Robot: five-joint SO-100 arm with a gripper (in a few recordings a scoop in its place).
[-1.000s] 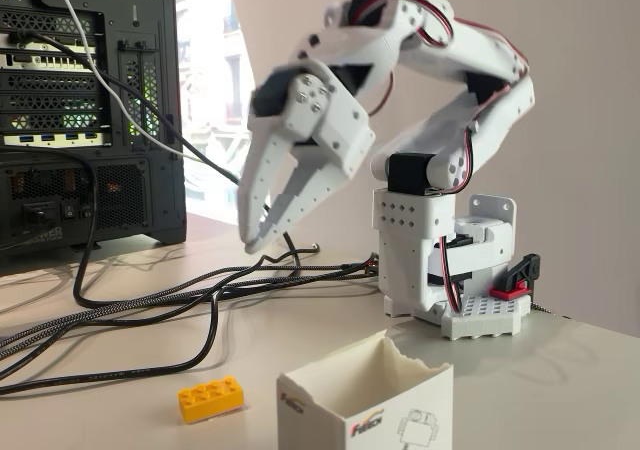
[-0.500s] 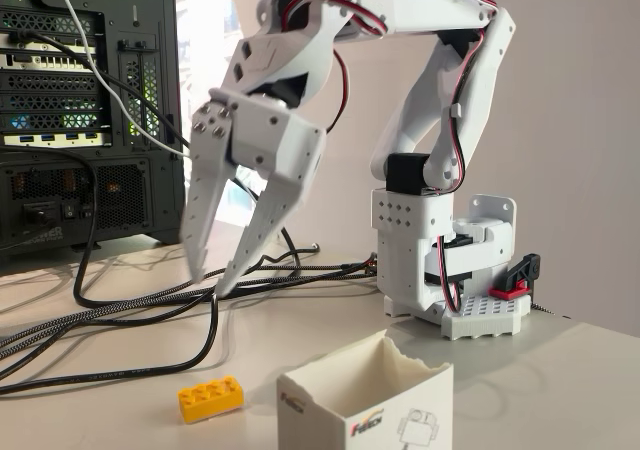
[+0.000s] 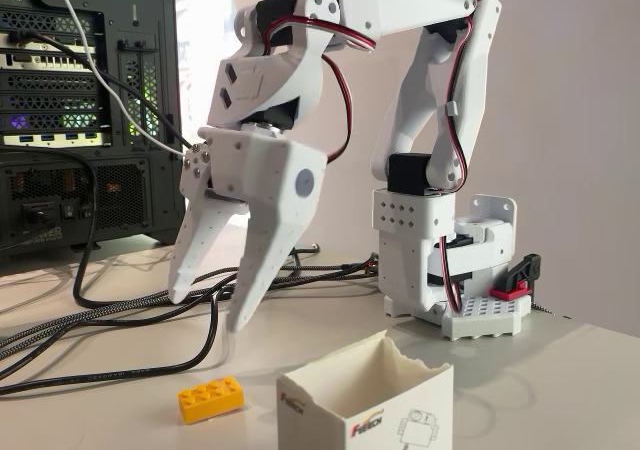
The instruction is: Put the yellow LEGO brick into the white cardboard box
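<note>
One yellow brick lies on the table just left of the white box, untouched. Behind and above the brick, the claw has swung down within the last second, jaws parted and empty. Pickup appears imminent.
</note>
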